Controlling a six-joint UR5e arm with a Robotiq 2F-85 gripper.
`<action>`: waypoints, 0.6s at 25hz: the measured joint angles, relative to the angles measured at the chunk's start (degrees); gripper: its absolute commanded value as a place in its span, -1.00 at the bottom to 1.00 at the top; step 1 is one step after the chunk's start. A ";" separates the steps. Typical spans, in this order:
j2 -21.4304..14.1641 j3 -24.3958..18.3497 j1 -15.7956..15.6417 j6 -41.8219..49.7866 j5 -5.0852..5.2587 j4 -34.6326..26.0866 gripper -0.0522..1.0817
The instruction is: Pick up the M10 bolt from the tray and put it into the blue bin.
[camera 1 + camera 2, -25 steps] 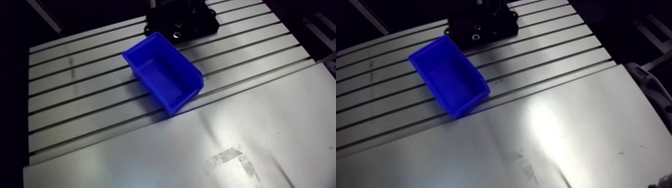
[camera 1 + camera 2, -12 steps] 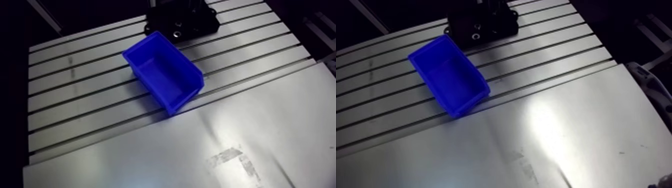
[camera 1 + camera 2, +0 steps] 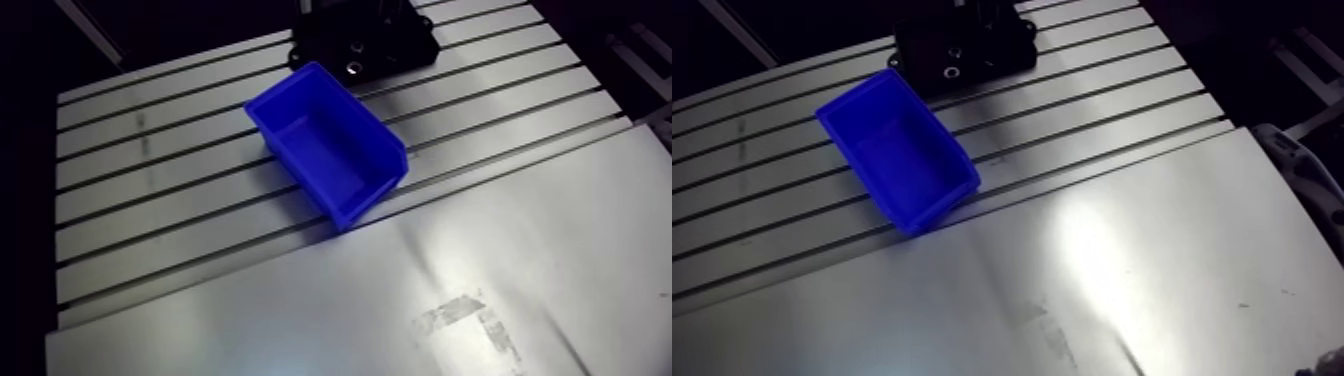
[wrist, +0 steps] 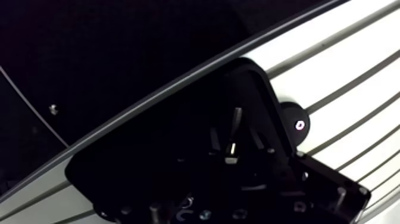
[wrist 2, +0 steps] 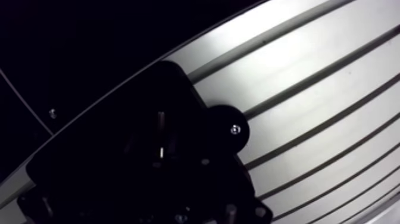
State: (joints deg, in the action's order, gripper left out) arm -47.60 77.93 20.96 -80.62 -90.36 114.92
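Note:
The blue bin stands open-topped and empty on the slotted table, turned at an angle. Just behind it, at the table's far edge, is the black tray. In the wrist view the tray fills the middle, dark, with several small bolts and screws in it. One slim upright shaft with a bright tip below it stands near the tray's centre; I cannot tell which piece is the M10 bolt. The gripper is only a dark shape over the tray at the arm view's edge.
A smooth metal sheet covers the near half of the table, with a scuffed patch. The slotted aluminium surface runs beside the bin. A round black tab with a screw sticks out from the tray's side.

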 measured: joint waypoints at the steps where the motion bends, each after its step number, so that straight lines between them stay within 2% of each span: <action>1: 0.01 0.03 0.01 0.00 0.00 -0.01 0.24; 15: 0.19 0.36 0.05 0.02 -0.11 0.00 0.36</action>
State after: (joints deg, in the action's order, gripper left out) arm -47.41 78.29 21.01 -80.60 -90.47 114.92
